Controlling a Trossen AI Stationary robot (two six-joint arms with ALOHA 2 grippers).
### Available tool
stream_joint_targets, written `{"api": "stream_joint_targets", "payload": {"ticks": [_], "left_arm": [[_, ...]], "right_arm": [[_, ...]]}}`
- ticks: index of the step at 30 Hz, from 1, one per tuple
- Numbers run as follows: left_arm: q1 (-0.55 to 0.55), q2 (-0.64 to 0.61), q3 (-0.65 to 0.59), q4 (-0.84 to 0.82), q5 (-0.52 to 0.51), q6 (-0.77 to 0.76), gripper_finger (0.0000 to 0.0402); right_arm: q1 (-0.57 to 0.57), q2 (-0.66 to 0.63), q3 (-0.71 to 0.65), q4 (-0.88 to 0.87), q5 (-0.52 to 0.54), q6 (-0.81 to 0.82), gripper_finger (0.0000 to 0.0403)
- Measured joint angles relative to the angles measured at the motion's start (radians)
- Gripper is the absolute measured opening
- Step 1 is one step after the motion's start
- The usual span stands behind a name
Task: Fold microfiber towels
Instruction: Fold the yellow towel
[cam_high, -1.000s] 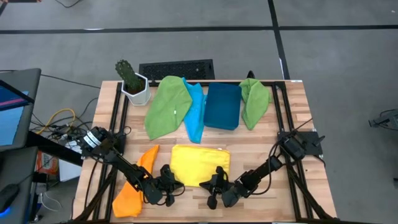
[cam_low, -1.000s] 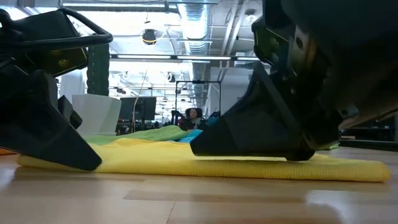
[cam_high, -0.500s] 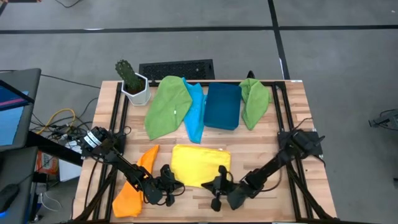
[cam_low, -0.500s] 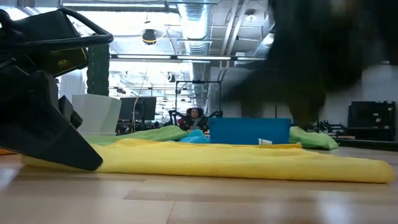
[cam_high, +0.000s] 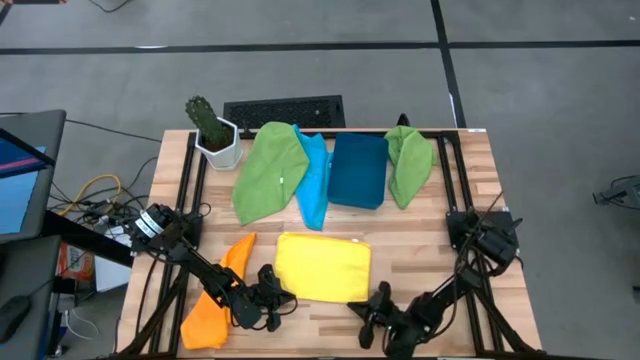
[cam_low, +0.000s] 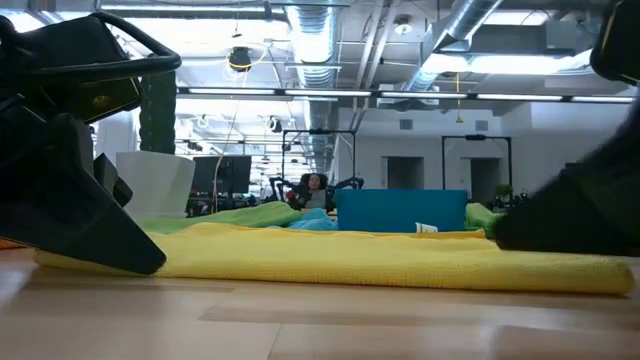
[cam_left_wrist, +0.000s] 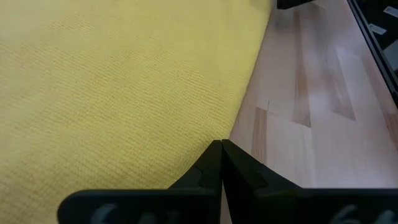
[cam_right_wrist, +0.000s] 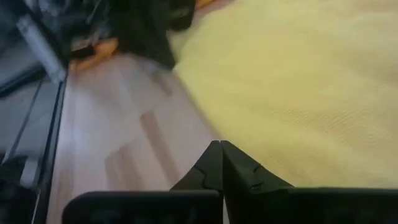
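- Orange towel (cam_high: 215, 305): crumpled at the near-left of the counter (cam_high: 470, 185), partly under the left arm, not folded.
- Left tool (cam_high: 268, 300): at the near-left corner of the yellow towel (cam_high: 322, 267), low on the counter. Fingers fully closed, tips meeting right at the towel's edge in the left wrist view; no cloth visibly pinched between them, so I judge it empty.
- Yellow towel: flat rectangle at near-centre, long axis running left-right across the counter. It lies between the two tools, just beyond both toward the far side. Looks already folded at least once, judging from the thick edge in the low view.
- Right tool (cam_high: 375, 318): at the near-right corner of the yellow towel, slightly nearer the counter's front edge than the left tool is. Fingers closed, nothing seen held; the right wrist view shows the tips right at the towel's edge.
- Key relation: each tool sits at its own near corner, and both are about equally close, at the towel's edge. A next fold likely means grabbing both near corners and carrying them away toward the far edge; both tools would have to open first.
- Far row, left to right: green towel (cam_high: 268, 172), light blue towel (cam_high: 315, 180), dark blue bin (cam_high: 358, 170), second green towel (cam_high: 408, 162), all well apart from the tools.
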Motion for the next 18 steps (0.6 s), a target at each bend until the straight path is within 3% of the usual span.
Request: {"api": "stream_joint_targets", "payload": {"ticks": [4, 9, 14, 18], "left_arm": [[0.001, -0.003, 0.000, 0.002, 0.008, 0.004, 0.0000], [0.002, -0.008, 0.000, -0.002, 0.010, 0.004, 0.0000], [0.003, -0.008, 0.000, -0.001, 0.010, 0.008, 0.0000], [0.003, -0.008, 0.000, -0.002, 0.010, 0.009, 0.0000]], "right_arm": [[0.004, -0.021, -0.004, -0.011, -0.016, 0.003, 0.0014], [-0.005, -0.125, -0.007, -0.106, -0.055, -0.126, 0.0015], [-0.009, -0.135, -0.011, -0.358, -0.057, 0.048, 0.0014], [0.000, -0.116, -0.011, -0.377, -0.074, 0.097, 0.0017]]}}
